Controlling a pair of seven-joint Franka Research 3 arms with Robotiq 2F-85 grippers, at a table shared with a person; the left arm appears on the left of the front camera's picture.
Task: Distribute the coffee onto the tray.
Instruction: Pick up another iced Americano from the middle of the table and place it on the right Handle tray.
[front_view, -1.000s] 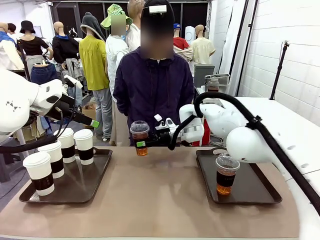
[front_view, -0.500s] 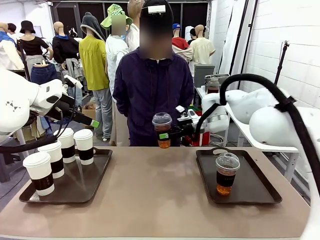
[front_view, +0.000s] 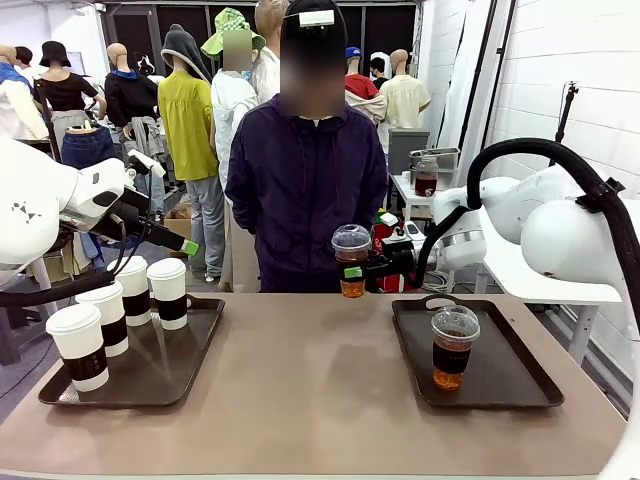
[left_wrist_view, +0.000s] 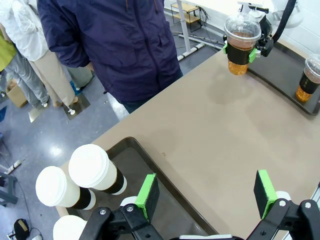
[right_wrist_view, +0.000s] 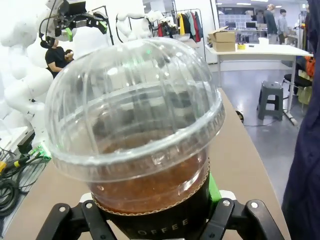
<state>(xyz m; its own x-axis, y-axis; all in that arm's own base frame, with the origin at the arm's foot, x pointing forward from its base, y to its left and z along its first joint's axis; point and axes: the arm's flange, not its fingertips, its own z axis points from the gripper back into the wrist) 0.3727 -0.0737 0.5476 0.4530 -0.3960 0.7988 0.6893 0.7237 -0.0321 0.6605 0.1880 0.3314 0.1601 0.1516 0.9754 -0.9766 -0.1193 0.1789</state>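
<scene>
the right gripper (front_view: 352, 272) has its jaws clenched on a clear dome-lidded cup (front_view: 351, 260) of amber-brown drink, the green pads pressing either side of its dark sleeve. it holds the cup upright in the air above the far edge of the tabletop (front_view: 320, 390), just in front of the person in the dark blue jacket (front_view: 305, 190). in the right wrist view the cup (right_wrist_view: 137, 145) sits squarely between the jaws, its dome close to the lens.

off to the side of those jaws and lower down, a second clear cup (front_view: 452, 348) stands on the dark right tray (front_view: 510, 375) — well apart from the held one.

the left gripper (left_wrist_view: 205, 192) has its jaws released and wide, nothing between the green pads (left_wrist_view: 148, 196); it hovers over the near corner of the left tray (left_wrist_view: 165, 205). beyond its jaws, white lidded paper cups (left_wrist_view: 95, 169) with dark sleeves stand close together on that tray; the front view shows four of them (front_view: 167, 293) — all upright.
</scene>
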